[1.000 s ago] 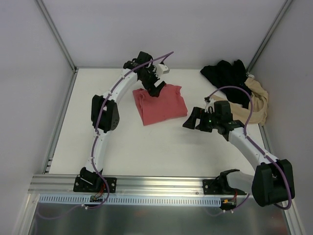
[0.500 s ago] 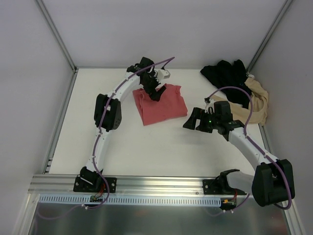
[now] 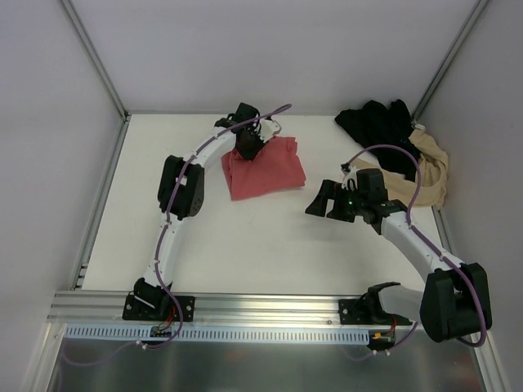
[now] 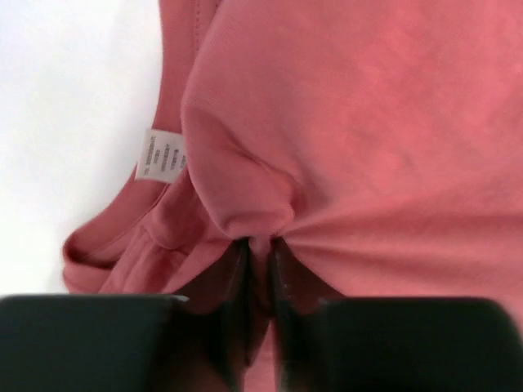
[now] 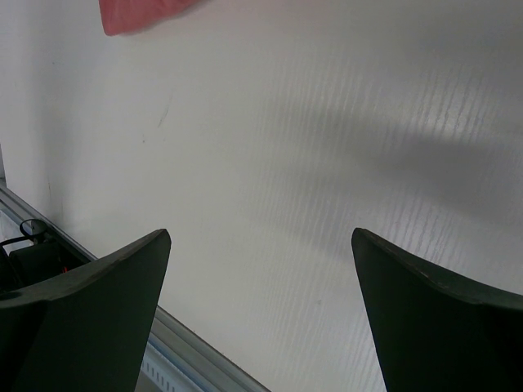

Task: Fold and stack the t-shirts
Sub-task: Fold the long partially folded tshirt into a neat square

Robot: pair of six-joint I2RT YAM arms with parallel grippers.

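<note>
Red shirt (image 3: 265, 167): folded, lying toward the back of the table (image 3: 245, 253), left of middle.
Left claw (image 4: 260, 245): pressed together on a bunched fold at the shirt's edge, near its white label (image 4: 159, 155); I can't make out whether it has every layer.
Right claw (image 5: 260, 238): spread wide, holding nothing, hanging over bare table to the right of the red shirt.
Black shirt (image 3: 380, 122) and tan shirt (image 3: 429, 175): heaped unfolded in the far right corner.
Step, as I read it: settling the first folded shirt where the stack will go.
Next move: let go without rumpling the fold, then fetch a shirt from the heap.
</note>
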